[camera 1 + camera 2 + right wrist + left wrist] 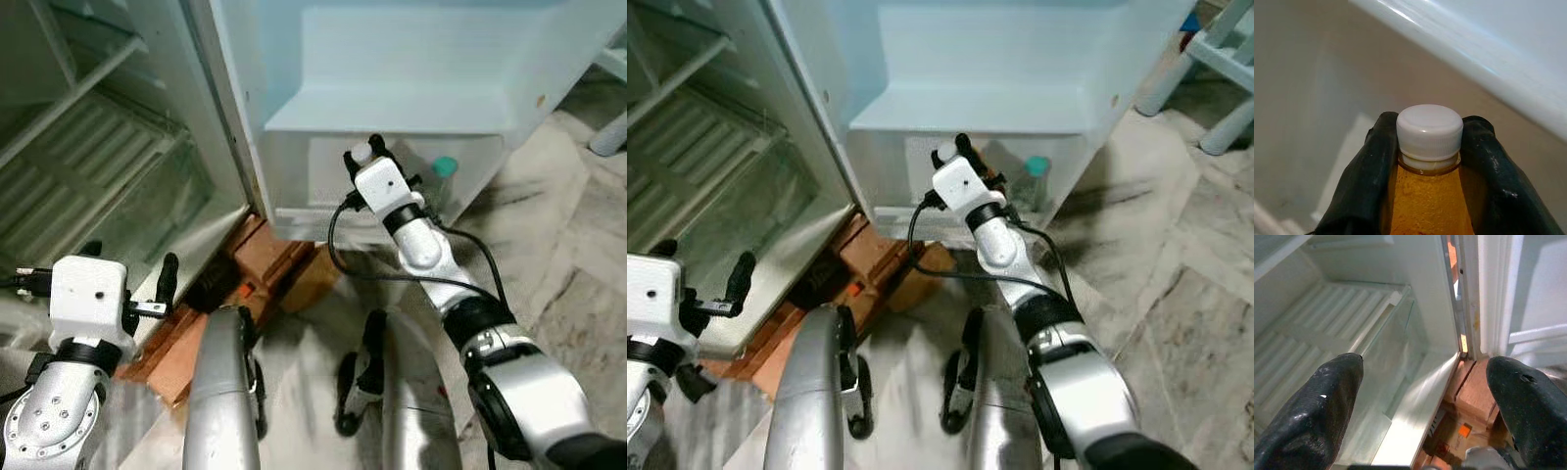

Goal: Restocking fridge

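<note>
Partly done, judging by the door: a clear bottle with a teal cap (pixel 446 168) already stands in the bottom white door bin (pixel 294 211) of the open white fridge door (pixel 411 59). Right gripper (pixel 374 147) is up at that bin, black fingers (pixel 1371 166) clamped on the neck of a clear plastic bottle of amber liquid with a white screw cap (pixel 1429 132). Bottle body is hidden behind the wrist in the head views, so probably hanging just inside or above the bin, cannot confirm it rests on the bin floor. Teal-capped bottle sits to the robot's right of it, near but apart.

Left gripper (pixel 1425 396) hovers low by the open fridge cabinet, fingers spread wide, holding nothing. It looks into the cabinet at a white ribbed shelf (pixel 1327 328) and a glass-fronted crisper (pixel 1400 357). Brown wooden blocks (pixel 255 264) prop the fridge base.

Left to do: seat the amber bottle in the bin, release, back the arm out. Any further stock to load is not visible.
</note>
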